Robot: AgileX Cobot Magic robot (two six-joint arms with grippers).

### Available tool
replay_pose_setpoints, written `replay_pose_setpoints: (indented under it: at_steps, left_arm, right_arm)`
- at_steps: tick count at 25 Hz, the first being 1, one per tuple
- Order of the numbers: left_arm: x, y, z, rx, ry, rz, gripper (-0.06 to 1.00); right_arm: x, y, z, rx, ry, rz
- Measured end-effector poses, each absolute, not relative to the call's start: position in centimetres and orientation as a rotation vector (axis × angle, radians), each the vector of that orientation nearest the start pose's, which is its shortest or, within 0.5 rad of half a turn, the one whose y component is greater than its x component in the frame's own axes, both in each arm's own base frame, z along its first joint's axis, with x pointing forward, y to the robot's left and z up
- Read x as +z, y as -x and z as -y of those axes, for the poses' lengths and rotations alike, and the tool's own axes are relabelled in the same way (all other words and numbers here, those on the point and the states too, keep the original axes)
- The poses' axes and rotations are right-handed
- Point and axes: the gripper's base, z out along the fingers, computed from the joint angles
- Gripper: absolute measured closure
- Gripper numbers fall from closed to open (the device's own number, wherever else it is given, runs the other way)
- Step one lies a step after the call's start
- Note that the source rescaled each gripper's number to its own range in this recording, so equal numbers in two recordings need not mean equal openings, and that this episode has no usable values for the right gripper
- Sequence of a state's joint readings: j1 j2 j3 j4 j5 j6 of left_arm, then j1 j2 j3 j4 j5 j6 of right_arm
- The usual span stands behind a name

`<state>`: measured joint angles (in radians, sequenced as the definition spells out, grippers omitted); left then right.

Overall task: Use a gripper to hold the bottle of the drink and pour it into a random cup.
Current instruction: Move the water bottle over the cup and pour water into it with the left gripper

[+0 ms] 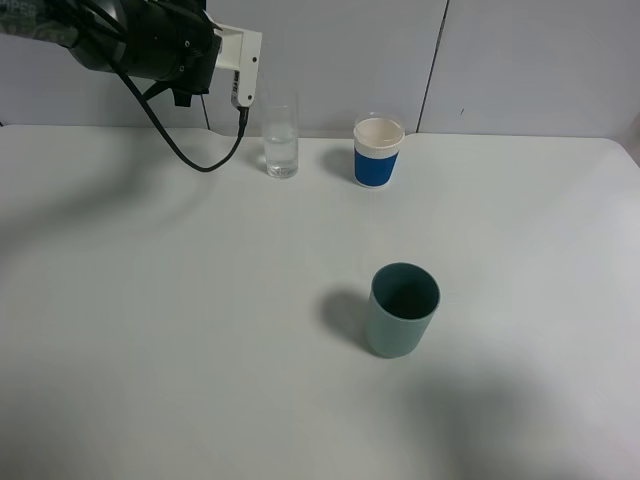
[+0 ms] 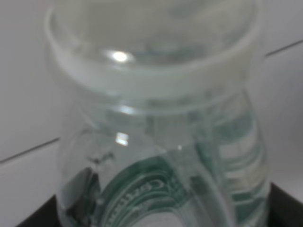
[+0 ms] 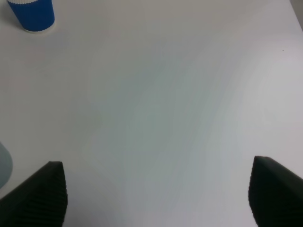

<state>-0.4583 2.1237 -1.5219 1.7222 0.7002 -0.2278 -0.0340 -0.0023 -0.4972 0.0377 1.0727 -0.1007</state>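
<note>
The bottle of the drink (image 2: 156, 142) fills the left wrist view: clear plastic, ribbed neck, dark green label. It sits between the jaws of my left gripper (image 1: 240, 75), which is shut on it. In the exterior high view that gripper's white jaw piece hangs at the back left, just left of and above the cup (image 1: 281, 140), a tall clear glass; the arm hides the bottle there. My right gripper (image 3: 156, 189) stands open over bare table, its dark fingertips (image 3: 42, 194) far apart with nothing between them.
A white paper cup with a blue band (image 1: 378, 151) stands right of the glass and shows again as the blue-banded cup (image 3: 32, 14). A grey-green plastic cup (image 1: 402, 310) stands mid-table. The white table (image 1: 150, 350) ends at a pale wall behind.
</note>
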Motion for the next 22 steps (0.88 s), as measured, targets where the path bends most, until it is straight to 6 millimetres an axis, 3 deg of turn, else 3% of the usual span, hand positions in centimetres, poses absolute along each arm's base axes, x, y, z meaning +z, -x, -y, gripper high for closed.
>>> replay_pose_setpoints:
  at_steps: [22]
  left_arm:
    - [21.52, -45.13, 15.71, 1.384, -1.487, -1.523, 0.91]
  right_arm:
    - [27.56, 0.53, -0.32, -0.038, 0.070, -2.055]
